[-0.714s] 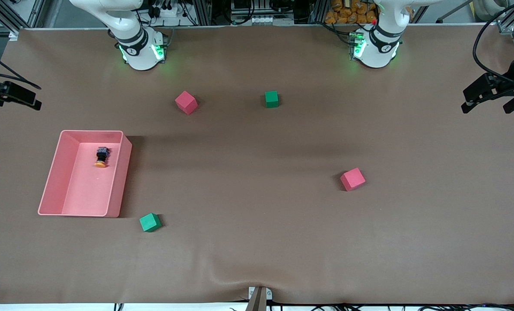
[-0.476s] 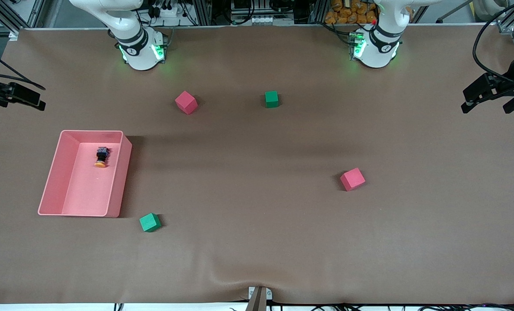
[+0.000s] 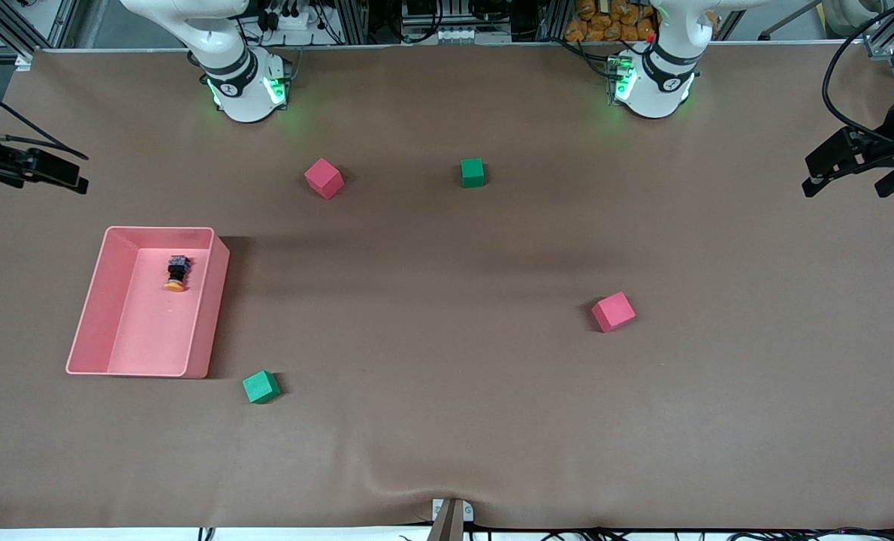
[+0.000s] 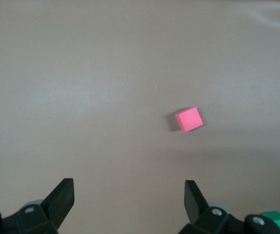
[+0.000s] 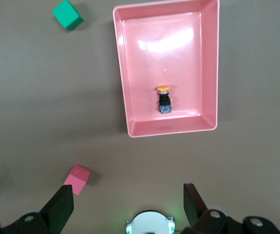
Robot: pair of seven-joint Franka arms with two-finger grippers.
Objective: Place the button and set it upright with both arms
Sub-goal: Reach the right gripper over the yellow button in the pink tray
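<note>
right tool (image 3: 49, 171) creeping inward from desk edge, jaws open, empty. button (image 3: 176, 273) on its side in pink tray (image 3: 94, 300), lower down from it. left tool (image 3: 849, 161) open, waiting. pickup not started.

Button (image 3: 177, 273) in tray (image 3: 94, 300) — cubes (image 3: 613, 312) scattered.

A shallow rectangular pink plastic tray (image 3: 90, 300) sits on the brown cloth-covered surface (image 3: 447, 421) toward the right arm's end. Near its corner lies a green foam cube (image 3: 261, 387). Another green cube (image 3: 472, 172) and a pink foam cube (image 3: 323, 178) lie nearer the bases; a second pink cube (image 3: 613, 312) sits toward the left arm's end.
</note>
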